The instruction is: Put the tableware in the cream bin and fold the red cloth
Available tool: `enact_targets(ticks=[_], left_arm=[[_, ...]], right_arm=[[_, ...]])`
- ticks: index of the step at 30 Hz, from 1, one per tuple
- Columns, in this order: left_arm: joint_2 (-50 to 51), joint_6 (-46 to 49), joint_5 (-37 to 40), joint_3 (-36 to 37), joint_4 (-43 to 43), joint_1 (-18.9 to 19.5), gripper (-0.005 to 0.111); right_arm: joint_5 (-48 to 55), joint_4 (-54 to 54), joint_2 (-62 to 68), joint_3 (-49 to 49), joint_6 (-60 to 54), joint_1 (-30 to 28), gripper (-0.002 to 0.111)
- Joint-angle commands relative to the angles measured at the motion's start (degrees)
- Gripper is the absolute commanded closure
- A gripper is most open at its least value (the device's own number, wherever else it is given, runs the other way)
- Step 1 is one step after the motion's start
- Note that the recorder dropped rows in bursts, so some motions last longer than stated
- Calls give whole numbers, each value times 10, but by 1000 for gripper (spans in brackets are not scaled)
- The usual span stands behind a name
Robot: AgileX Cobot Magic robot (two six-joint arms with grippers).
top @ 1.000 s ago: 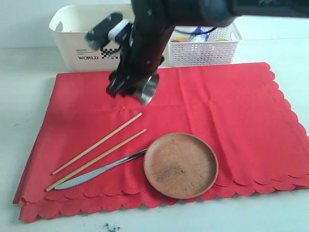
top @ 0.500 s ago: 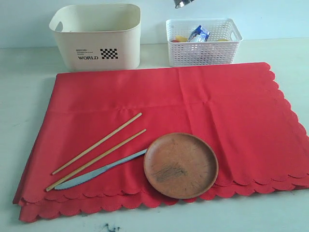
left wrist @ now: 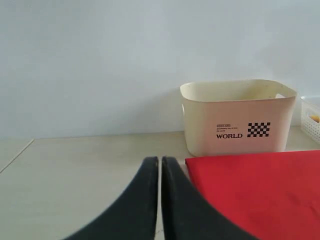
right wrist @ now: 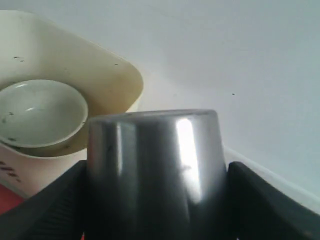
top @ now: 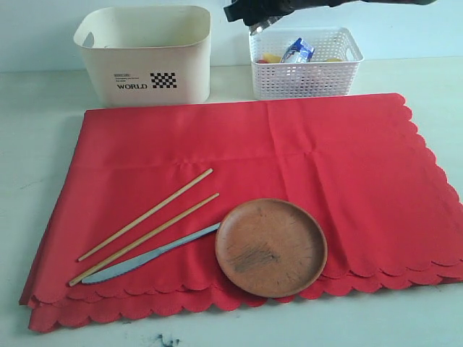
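My right gripper (right wrist: 156, 175) is shut on the steel cup (right wrist: 150, 150) and holds it high, beside the cream bin (right wrist: 127, 80). In the exterior view the right gripper (top: 249, 13) and the cup (top: 263, 27) show at the top edge, between the cream bin (top: 145, 79) and the basket. A pale white bowl (right wrist: 40, 112) lies inside the bin. On the red cloth (top: 325, 159) lie two chopsticks (top: 148, 213), a silver knife (top: 145, 259) and a brown plate (top: 271, 247). My left gripper (left wrist: 160, 165) is shut and empty, high over the table near the cloth's corner (left wrist: 260, 190).
A white lattice basket (top: 304, 76) with food items stands right of the cream bin, behind the cloth. The cloth's scalloped front edge hangs near the table's front. A pale wall runs behind the bin and basket.
The right arm with the cup rose from over the cloth's back edge, went almost out of the top of the view, and now shows again at the top between bin and basket.
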Motion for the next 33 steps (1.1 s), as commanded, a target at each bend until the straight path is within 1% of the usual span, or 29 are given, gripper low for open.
enact_targets(ticks=[1,3,6,10,15,18,19,20,22,28,31,33], left_arm=[[-4,-1,0,0,-3,-2,102],[-4,-1,0,0,-3,-2,102],[-4,-1,0,0,-3,-2,102],[-4,-1,0,0,-3,-2,102],[-4,-1,0,0,-3,-2,102],[-4,-1,0,0,-3,-2,102],[-4,-1,0,0,-3,-2,102],[-4,-1,0,0,-3,-2,102],[-4,-1,0,0,-3,-2,102],[-4,-1,0,0,-3,-2,102],[-4,-1,0,0,-3,-2,102],[-4,-1,0,0,-3,-2,102]], right_arm=[[47,0,-57,11,-8,34,108],[45,4,-73,30,0,46,108],[17,39,-93,57,3,69,108],[-50,65,-89,67,10,133,108],[-231,79,-49,67,29,173,108],[-340,79,-5,66,78,177,108],[-358,81,8,61,97,177,108],[-365,92,30,47,117,177,108],[-364,122,61,10,122,176,108],[-288,180,160,-146,122,176,108],[-290,211,199,-200,122,176,108],[-290,227,219,-230,114,173,105]])
